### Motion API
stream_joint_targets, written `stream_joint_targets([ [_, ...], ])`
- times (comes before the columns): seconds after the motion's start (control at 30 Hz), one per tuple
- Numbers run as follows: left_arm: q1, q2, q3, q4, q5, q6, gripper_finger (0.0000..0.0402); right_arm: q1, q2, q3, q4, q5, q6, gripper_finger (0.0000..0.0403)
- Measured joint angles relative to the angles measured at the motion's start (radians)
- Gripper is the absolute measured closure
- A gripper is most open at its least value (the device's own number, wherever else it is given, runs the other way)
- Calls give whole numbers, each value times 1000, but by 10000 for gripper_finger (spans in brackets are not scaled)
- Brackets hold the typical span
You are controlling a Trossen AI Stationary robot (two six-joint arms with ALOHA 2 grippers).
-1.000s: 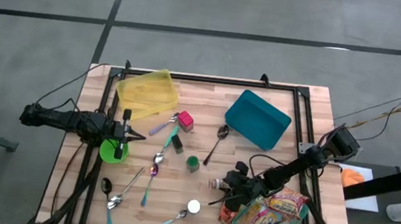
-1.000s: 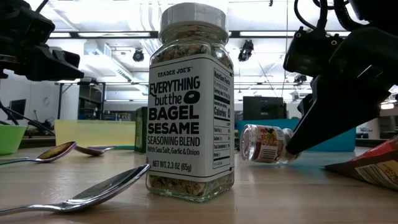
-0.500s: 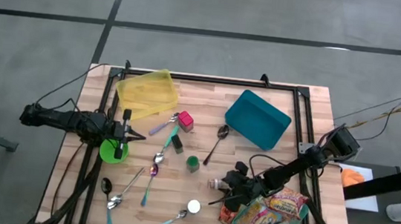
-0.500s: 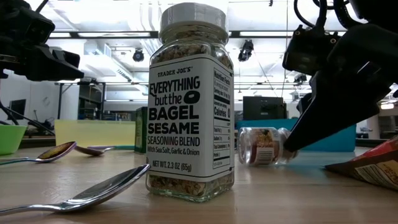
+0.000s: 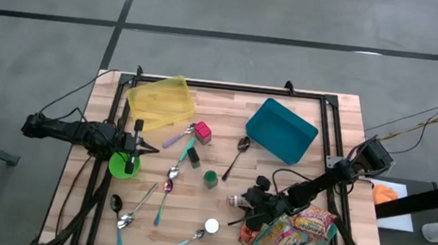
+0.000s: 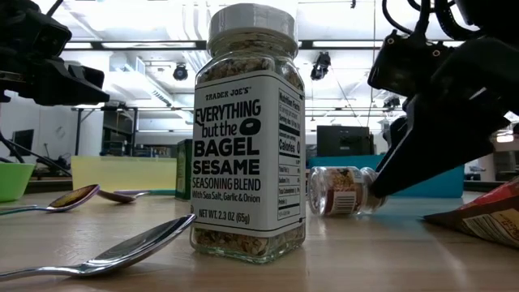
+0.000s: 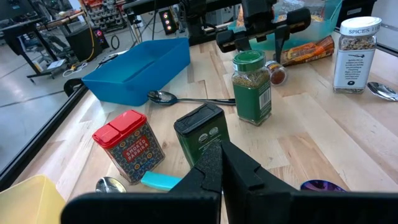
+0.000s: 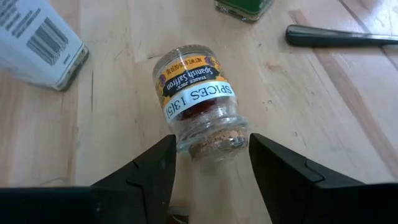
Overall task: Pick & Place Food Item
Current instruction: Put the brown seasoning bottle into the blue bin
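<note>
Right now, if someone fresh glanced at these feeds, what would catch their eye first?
Probably the tall bagel seasoning jar, standing upright and filling the low view. Next, the small saffron jar lying on its side on the wooden table, with the right gripper open around its cork end. The left gripper waits shut above the green bowl.

We see a yellow tray [image 5: 158,101] at eleven o'clock on the pale wooden table [image 5: 313,161], a teal bin [image 5: 281,130] at one o'clock, a lime-green bowl [image 5: 123,165] at nine, and a red-lidded tin [image 7: 129,145] beside a dark green tin [image 7: 201,135].
</note>
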Motion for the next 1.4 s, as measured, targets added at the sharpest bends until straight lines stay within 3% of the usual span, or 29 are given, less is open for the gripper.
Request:
stream_joint_targets([
  [0.27,0,0,0,0,0,0,401,1,0,-19,54,9,-56,188],
  [0.53,0,0,0,0,0,0,401,11,0,-119,277,-11,-164,98],
  [0.83,0,0,0,0,0,0,401,11,1,-270,647,-47,-270,85],
  [1.07,0,0,0,0,0,0,401,-10,3,-264,633,-83,-288,85],
  [1.4,0,0,0,0,0,0,401,-61,3,-172,431,-166,-288,85],
])
